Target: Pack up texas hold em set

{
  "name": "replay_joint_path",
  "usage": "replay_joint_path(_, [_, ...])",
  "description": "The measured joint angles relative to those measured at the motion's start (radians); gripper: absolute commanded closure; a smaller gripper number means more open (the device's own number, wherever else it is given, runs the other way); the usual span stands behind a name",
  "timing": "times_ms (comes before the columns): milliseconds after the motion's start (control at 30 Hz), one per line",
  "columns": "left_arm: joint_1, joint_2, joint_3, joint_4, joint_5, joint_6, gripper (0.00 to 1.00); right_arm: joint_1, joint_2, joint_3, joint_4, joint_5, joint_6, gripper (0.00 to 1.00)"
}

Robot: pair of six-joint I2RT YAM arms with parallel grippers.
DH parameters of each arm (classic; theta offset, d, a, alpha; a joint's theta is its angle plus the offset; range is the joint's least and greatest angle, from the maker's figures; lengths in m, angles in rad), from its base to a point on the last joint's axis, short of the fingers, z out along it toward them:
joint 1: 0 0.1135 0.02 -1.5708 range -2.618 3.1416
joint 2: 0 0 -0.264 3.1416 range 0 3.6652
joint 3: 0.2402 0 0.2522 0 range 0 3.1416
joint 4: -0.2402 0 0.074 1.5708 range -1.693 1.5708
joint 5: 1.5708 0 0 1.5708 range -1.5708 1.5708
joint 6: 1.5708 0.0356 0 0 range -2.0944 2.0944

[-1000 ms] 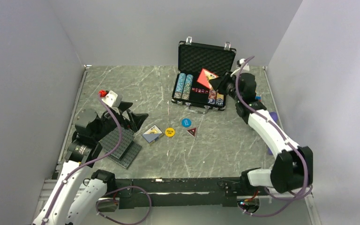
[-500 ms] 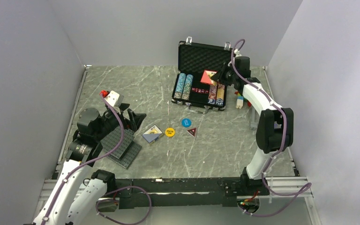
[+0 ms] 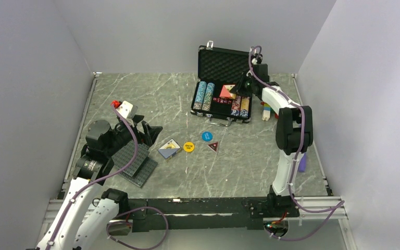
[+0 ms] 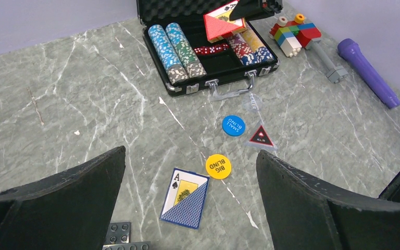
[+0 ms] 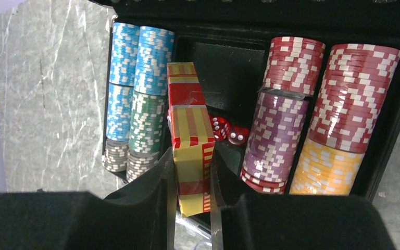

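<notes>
Nearby, your left gripper [image 3: 151, 125] hangs spread wide with nothing in it, just beside the dark studded plates [image 3: 133, 161]. Past it on the marble table [image 4: 83, 94] lie a blue card deck [image 4: 185, 198], then the yellow button [image 4: 218, 166], the red-triangle button [image 4: 261, 138] and the blue button [image 4: 233, 125], all apart. Farther back the black briefcase [image 3: 224, 62] stands open, with chip rows [image 5: 135, 99] at both sides and red dice [image 5: 228, 130] in the middle. Your right gripper [image 5: 190, 159] is clenched on a red-and-yellow card deck [image 5: 190, 120], held tilted over that middle compartment.
</notes>
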Motion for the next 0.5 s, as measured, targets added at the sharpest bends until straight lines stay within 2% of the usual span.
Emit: replay_joint_path(500, [0.0, 0.001, 0.0, 0.0, 0.0, 0.0, 0.01, 0.01, 0.119, 0.114, -0.009, 0.003, -0.009, 1.0])
